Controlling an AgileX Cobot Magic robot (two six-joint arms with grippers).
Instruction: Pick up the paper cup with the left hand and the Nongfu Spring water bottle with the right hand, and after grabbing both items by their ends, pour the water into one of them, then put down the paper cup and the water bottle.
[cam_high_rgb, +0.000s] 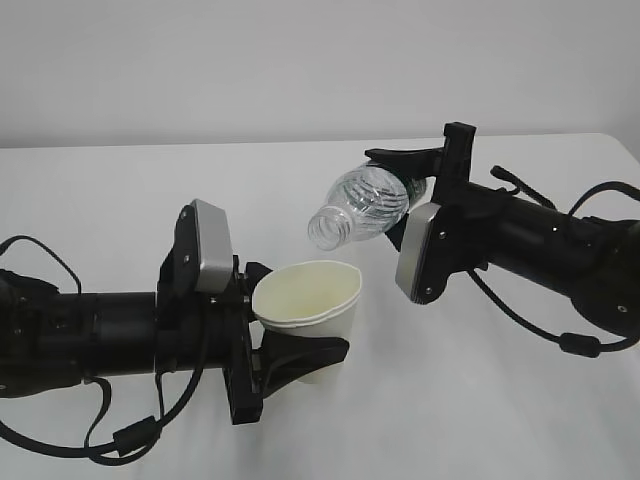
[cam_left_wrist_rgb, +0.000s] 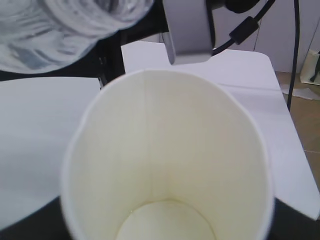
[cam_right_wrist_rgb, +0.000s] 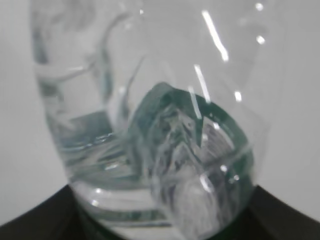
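Showing, exterior view: left gripper (cam_high_rgb: 285, 345) clamped on the cup (cam_high_rgb: 310, 315) at lower centre, cup tilted; right gripper (cam_high_rgb: 405, 165) grasping the bottle (cam_high_rgb: 365, 205) by its base at upper centre, neck tipped down-left just above the cup rim, white table (cam_high_rgb: 480, 400) beneath.

Left wrist view: cup (cam_left_wrist_rgb: 165, 170) fills frame, inside looks dry; bottle (cam_left_wrist_rgb: 60, 25) blurred, upper left.

Right wrist view: bottle (cam_right_wrist_rgb: 150, 135) fills frame, base between dark fingers (cam_right_wrist_rgb: 30, 220) at bottom edge.

Bottle mouth (cam_high_rgb: 325, 229) overhangs the cup rim (cam_high_rgb: 306, 292) — small gap; white table (cam_high_rgb: 500, 400) open around.
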